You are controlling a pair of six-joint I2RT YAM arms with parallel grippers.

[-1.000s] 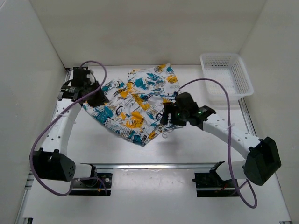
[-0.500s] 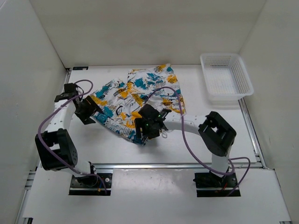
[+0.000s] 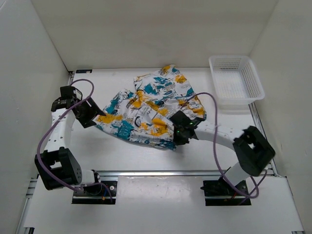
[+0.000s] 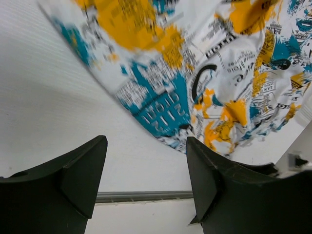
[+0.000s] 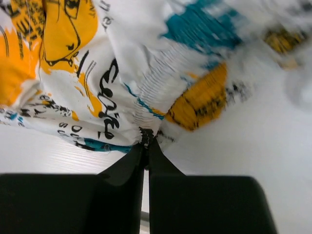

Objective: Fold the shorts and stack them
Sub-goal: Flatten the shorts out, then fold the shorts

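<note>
The shorts (image 3: 146,107), white fabric printed with teal, yellow and black, lie rumpled in the middle of the table and fill the top of both wrist views (image 4: 204,73) (image 5: 122,73). My right gripper (image 3: 179,130) is shut on the shorts' gathered edge at their near right side; the fingertips (image 5: 145,141) pinch a bunched fold. My left gripper (image 3: 90,116) stands open just left of the shorts' left edge, with only bare table between its fingers (image 4: 146,165).
A white plastic mesh basket (image 3: 236,80) stands at the back right of the table. White walls close in on the left, back and right. A metal rail (image 3: 161,173) runs along the near edge by the arm bases.
My right gripper has shut on the shorts' near edge and pulled it to the right, bunching the fabric. My left gripper has let go and drawn back a little to the left.
</note>
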